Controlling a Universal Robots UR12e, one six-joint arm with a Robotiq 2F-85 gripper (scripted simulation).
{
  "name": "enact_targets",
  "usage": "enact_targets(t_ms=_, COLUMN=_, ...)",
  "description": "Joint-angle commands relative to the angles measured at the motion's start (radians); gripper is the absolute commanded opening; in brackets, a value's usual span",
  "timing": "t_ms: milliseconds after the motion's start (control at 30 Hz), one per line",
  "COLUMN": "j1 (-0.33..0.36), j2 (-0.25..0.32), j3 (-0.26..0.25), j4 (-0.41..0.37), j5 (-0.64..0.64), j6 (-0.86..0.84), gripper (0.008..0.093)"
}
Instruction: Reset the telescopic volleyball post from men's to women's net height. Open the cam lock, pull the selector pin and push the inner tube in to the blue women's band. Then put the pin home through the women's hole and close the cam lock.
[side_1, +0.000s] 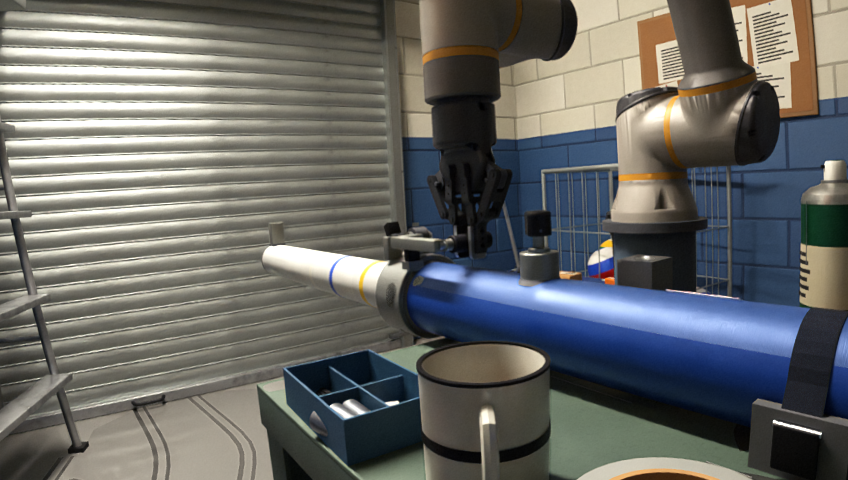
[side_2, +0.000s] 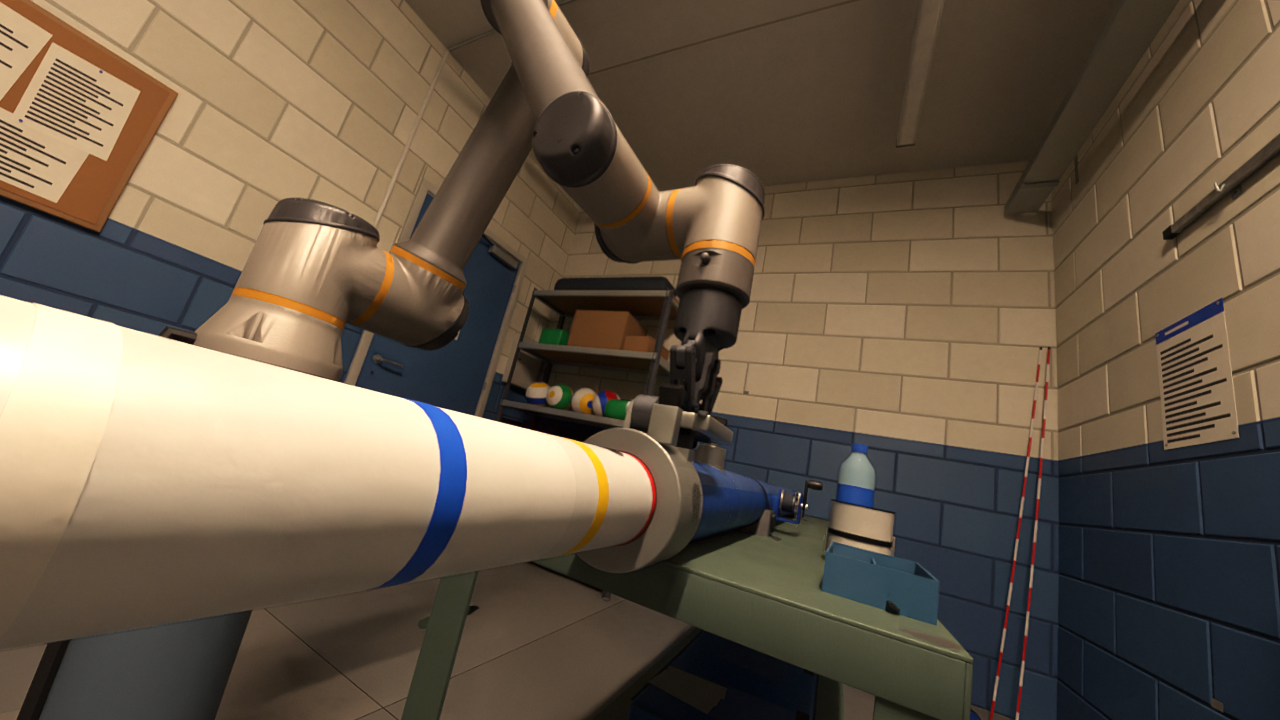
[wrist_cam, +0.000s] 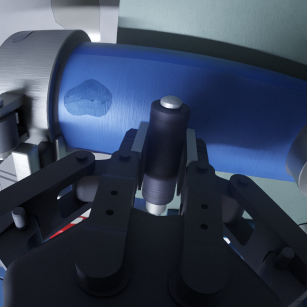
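Note:
On the green bench lies the volleyball post: a blue outer tube (side_1: 601, 321) with a grey collar (side_1: 390, 294) at its left end, from which the white inner tube (side_1: 315, 270) sticks out, showing a blue band (side_2: 443, 492), a yellow band (side_2: 593, 494) and a red band at the collar. The cam lock (side_1: 413, 241) sits on top of the collar. My gripper (wrist_cam: 164, 160) hangs straight down over it, its two fingers clamped on either side of the dark cam lock handle (wrist_cam: 166, 143). The selector pin (side_1: 538, 241) with its black knob stands upright on the outer tube, to the right.
The arm's base (side_1: 654, 238) stands behind the tube. A white mug (side_1: 485, 407) and a blue parts tray (side_1: 351, 401) sit on the near bench edge, a spray can (side_1: 824, 238) at far right. A roller shutter fills the left wall.

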Motion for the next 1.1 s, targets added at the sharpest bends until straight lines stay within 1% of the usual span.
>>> enact_targets(t_ms=0, j1=0.0, j2=-0.001, j3=-0.001, j4=0.0, j5=0.0, j6=0.0, gripper=0.008)
enact_targets(t_ms=533, j1=0.0, j2=-0.012, j3=-0.004, j4=0.015, j5=0.0, j6=0.0, gripper=0.008)
enact_targets(t_ms=1067, j1=-0.005, j2=-0.044, j3=-0.011, j4=0.053, j5=0.0, j6=-0.005, gripper=0.008)
